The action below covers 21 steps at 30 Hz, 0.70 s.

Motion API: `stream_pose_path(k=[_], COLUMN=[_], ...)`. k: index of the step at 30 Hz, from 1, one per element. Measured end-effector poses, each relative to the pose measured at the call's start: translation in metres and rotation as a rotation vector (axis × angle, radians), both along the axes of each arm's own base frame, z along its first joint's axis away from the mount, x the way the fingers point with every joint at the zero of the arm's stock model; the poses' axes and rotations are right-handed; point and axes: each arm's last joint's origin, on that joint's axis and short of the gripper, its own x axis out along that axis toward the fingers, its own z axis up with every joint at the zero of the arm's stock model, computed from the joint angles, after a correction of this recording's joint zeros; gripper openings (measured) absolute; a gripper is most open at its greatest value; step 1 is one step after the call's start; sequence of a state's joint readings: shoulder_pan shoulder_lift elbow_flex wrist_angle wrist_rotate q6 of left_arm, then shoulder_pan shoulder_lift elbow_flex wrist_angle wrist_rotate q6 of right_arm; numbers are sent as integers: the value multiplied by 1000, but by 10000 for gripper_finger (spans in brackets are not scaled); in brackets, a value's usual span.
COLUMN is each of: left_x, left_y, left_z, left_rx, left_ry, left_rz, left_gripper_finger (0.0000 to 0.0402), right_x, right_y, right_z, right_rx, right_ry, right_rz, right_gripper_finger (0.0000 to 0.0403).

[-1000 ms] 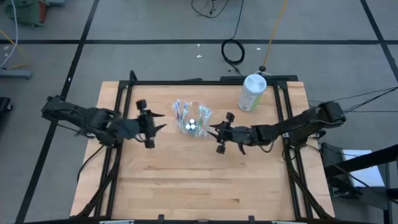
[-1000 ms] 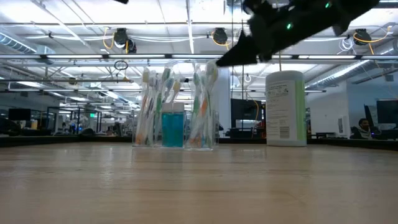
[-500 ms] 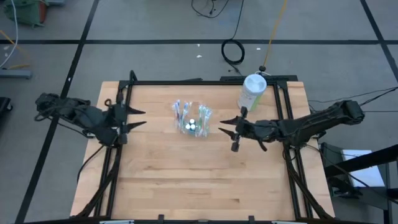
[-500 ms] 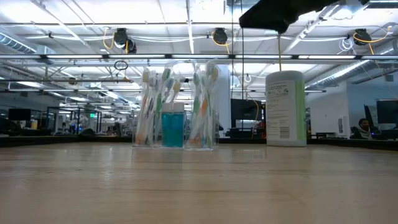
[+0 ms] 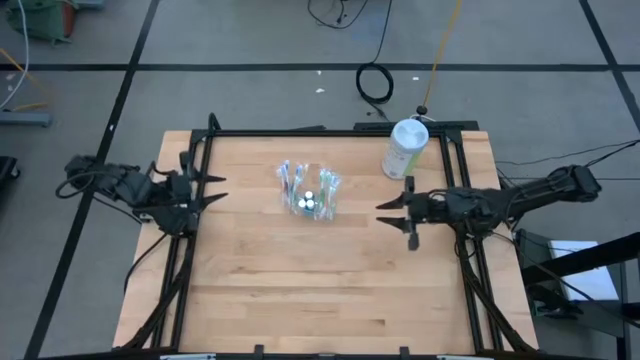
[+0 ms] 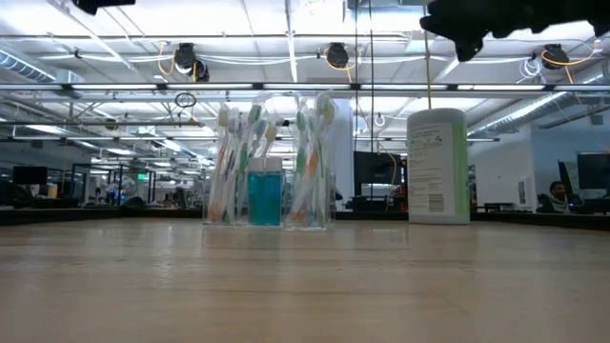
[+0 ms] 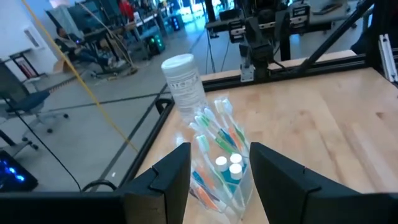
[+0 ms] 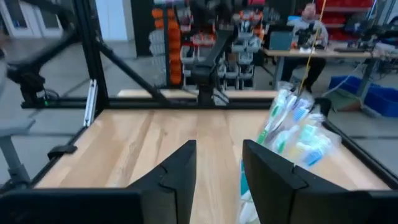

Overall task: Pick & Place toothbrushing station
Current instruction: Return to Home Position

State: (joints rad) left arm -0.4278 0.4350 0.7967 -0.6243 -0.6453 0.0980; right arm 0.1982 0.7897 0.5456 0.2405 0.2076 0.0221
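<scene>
Both arms had drawn back toward the sides since the earlier frames, the left gripper to the left edge of the table and the right gripper from mid-frame to the right of centre. In the high view each gripper's fingers were spread and held nothing. The toothbrushing station stood just above the centre of the frame, between the two grippers and well apart from both, with the white-and-green canister toward the upper right.

In the low view the station stood upright left of centre, filled with toothbrushes and a blue mouthwash bottle. The canister stood to its right, apart from it. Dark arm parts cut in only along the top edge.

In the left wrist view the two dark fingers sat wide apart at the bottom, with the station between them farther off.

In the right wrist view the fingers were likewise apart, the station at right of centre.
</scene>
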Motion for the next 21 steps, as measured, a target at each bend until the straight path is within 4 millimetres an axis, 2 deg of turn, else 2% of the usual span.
stream_pose_path(k=[6,13,21], left_x=[-11,-13,-14], left_y=[4,4,3], left_z=[-30,-66,-84], left_rx=[-13,23,84], left_ry=[-48,-138,-226], left_rz=[-44,-84,-148], left_gripper_finger=[170,170,170], right_x=[-30,-53,-65], right_y=[-6,-11,-13], right_z=[-18,-46,-87], right_rx=[4,3,-55], right_ry=[-83,-120,-98], right_rz=[2,1,4], right_gripper_finger=[123,121,125])
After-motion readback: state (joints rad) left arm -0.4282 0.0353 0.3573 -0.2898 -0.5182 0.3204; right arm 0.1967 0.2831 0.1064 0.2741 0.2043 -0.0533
